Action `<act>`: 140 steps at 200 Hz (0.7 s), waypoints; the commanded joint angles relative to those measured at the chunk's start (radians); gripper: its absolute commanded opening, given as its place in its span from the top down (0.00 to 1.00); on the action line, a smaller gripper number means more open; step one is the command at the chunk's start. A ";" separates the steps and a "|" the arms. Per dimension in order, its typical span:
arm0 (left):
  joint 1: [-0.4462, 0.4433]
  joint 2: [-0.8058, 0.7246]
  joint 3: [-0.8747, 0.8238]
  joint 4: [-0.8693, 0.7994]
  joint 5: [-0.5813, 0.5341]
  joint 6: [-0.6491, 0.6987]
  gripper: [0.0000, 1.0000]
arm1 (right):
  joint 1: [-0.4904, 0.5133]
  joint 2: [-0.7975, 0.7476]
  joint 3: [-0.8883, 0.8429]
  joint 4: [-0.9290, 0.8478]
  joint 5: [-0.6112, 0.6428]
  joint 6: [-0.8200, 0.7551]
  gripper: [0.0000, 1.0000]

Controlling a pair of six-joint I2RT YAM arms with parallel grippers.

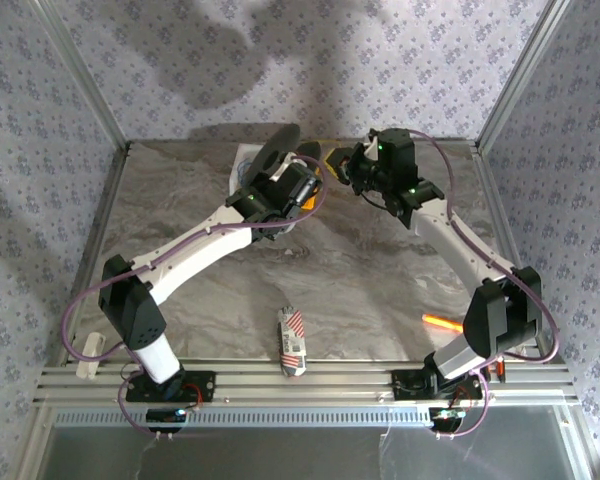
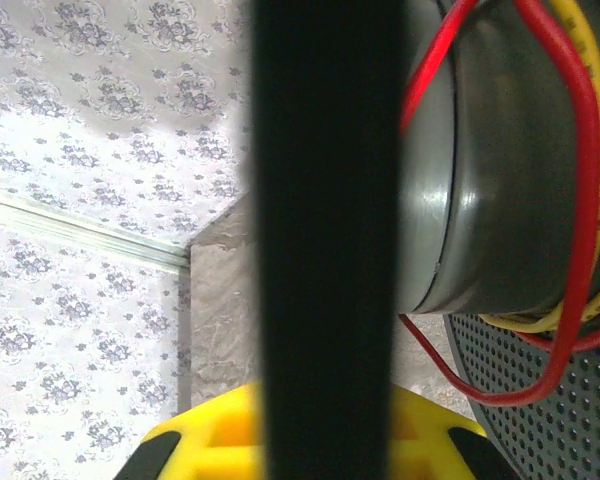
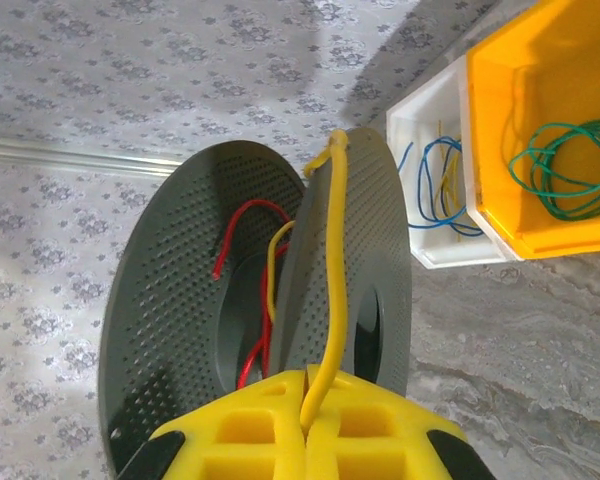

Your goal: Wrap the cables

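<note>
A black spool (image 3: 180, 300) is held up in the air, flanges upright, red cable (image 3: 250, 210) and yellow cable between its two perforated flanges. My right gripper (image 3: 308, 390) is shut on the yellow cable (image 3: 335, 280), which runs from my fingers up over the rim of the near flange. My left gripper (image 2: 325, 420) is shut on one spool flange (image 2: 325, 200), seen edge-on. Beside it is the grey hub (image 2: 500, 180) with red cable (image 2: 580, 250) and yellow cable (image 2: 580, 50) round it. In the top view the spool (image 1: 275, 150) is at the back centre, the left gripper (image 1: 283, 172) below it and the right gripper (image 1: 342, 168) to its right.
Behind the spool stand a white bin (image 3: 430, 170) with blue wires and a yellow bin (image 3: 550, 130) with a green wire coil (image 3: 570, 165). A striped packet (image 1: 291, 340) lies near the front edge and an orange stick (image 1: 440, 322) by the right arm's base. Papered walls close the back and sides.
</note>
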 commanded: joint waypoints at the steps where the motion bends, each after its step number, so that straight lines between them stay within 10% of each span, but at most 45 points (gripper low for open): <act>1: -0.011 0.005 0.036 0.046 -0.063 0.000 1.00 | 0.004 -0.068 0.001 0.055 -0.018 -0.089 1.00; 140: 0.157 0.015 0.198 -0.103 0.139 -0.226 1.00 | 0.176 -0.232 -0.063 0.036 -0.151 -0.420 1.00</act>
